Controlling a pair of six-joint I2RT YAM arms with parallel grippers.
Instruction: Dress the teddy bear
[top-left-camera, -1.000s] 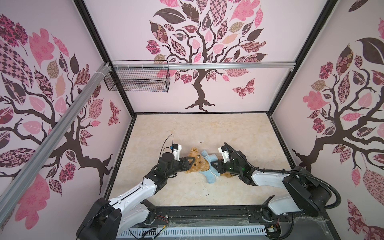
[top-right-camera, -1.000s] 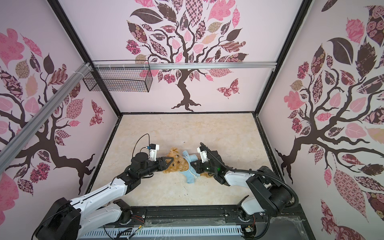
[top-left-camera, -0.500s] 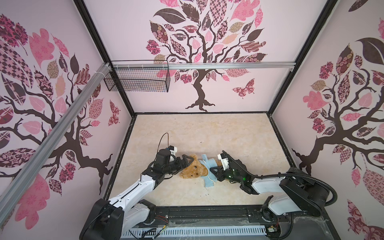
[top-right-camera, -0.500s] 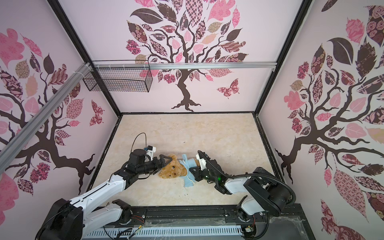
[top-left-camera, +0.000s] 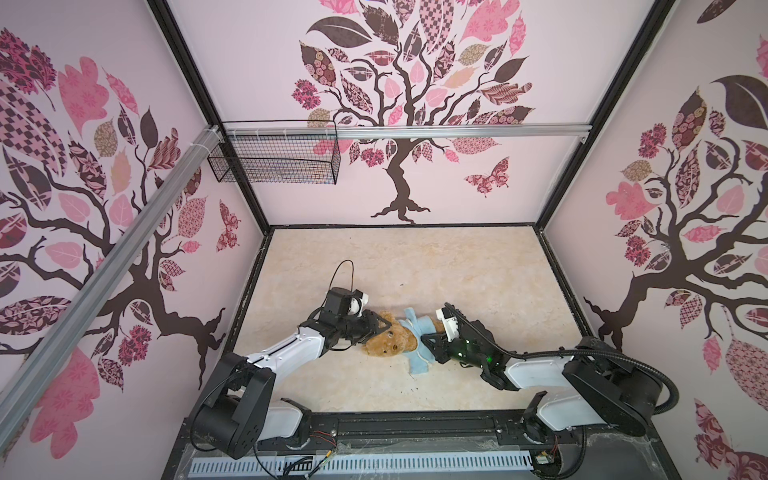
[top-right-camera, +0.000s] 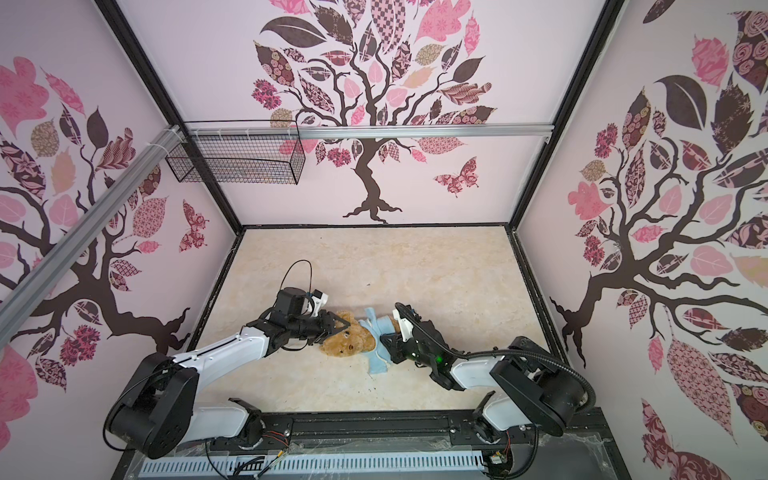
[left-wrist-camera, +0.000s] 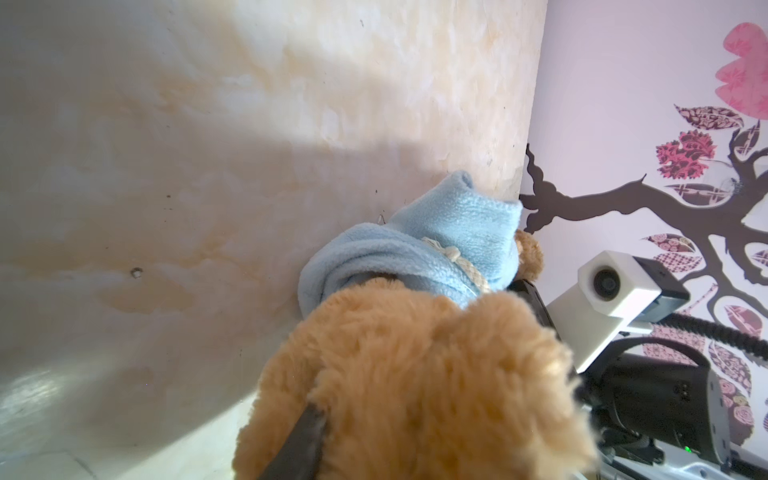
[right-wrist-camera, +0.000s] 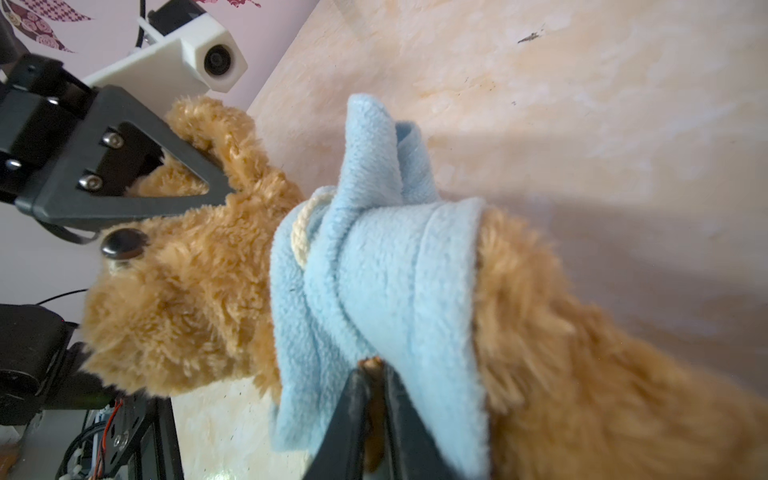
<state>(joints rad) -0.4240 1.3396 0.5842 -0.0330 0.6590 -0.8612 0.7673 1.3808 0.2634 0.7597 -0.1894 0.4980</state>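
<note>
Three pink walls, printed with dark trees, patterned leaves and butterflies, close in a pale marbled table. A silver rail crosses the far wall, and a black wire basket hangs from its left end.

Two white-and-black arms reach in from the near edge, the left arm and the right arm, and they meet near the middle of the table.

Between them, in both top views, the teddy bear lies on the table nearer the near edge than the far wall. It is face up, with its head to the left and its body to the right.

A light blue fleece shirt is bunched around its neck and chest. The fur of the lower body is bare.

The left gripper is clamped into the fur on top of the head, beside one ear. In the left wrist view one finger sinks into the plush.

The right gripper pinches the shirt's hem, its fingers nearly together with a little brown showing between them.

A cream cord lies at the shirt's neck.

A small green light glows on the right arm.
</note>
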